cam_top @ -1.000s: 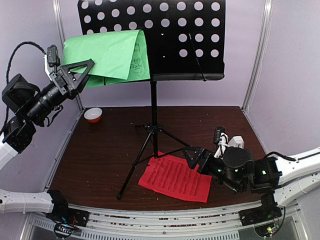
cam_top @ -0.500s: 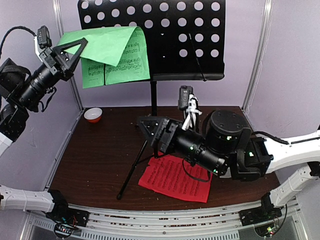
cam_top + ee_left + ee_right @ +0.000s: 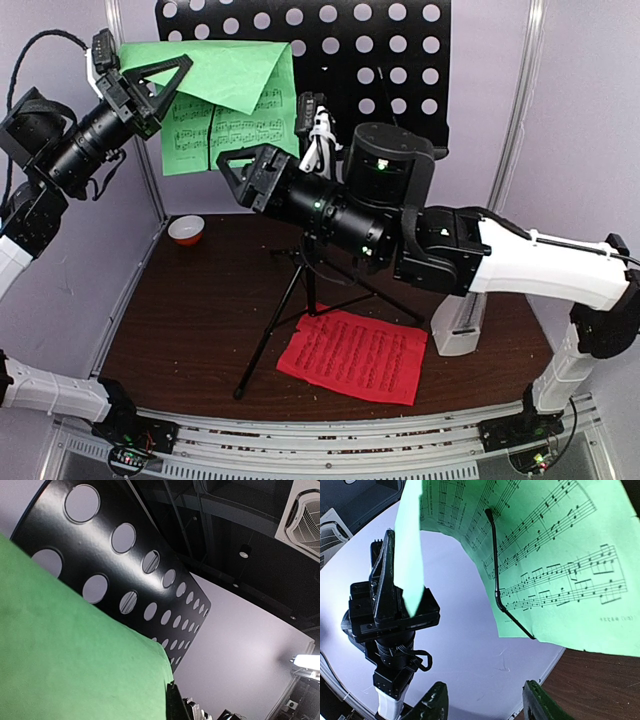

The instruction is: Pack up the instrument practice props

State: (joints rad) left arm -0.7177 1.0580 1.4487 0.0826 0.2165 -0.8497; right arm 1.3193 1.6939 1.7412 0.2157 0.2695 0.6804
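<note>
Lying nearest on my dark bench (image 3: pixel 190 330) is the red printed sheet-music page (image 3: pixel 352 355), with the white pyramid metronome (image 3: pixel 458 322) just beside it. My right tool (image 3: pixel 236 170), fingers apart, hangs before the black perforated tripod music stand (image 3: pixel 390 60). My left tool (image 3: pixel 165 80) pinches the folded-over green sheet-music page (image 3: pixel 235 110) on the stand's desk.

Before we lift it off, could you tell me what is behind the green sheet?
Behind the green sheet is the black holed music-stand desk. The part of the desk it covers is hidden.
</note>
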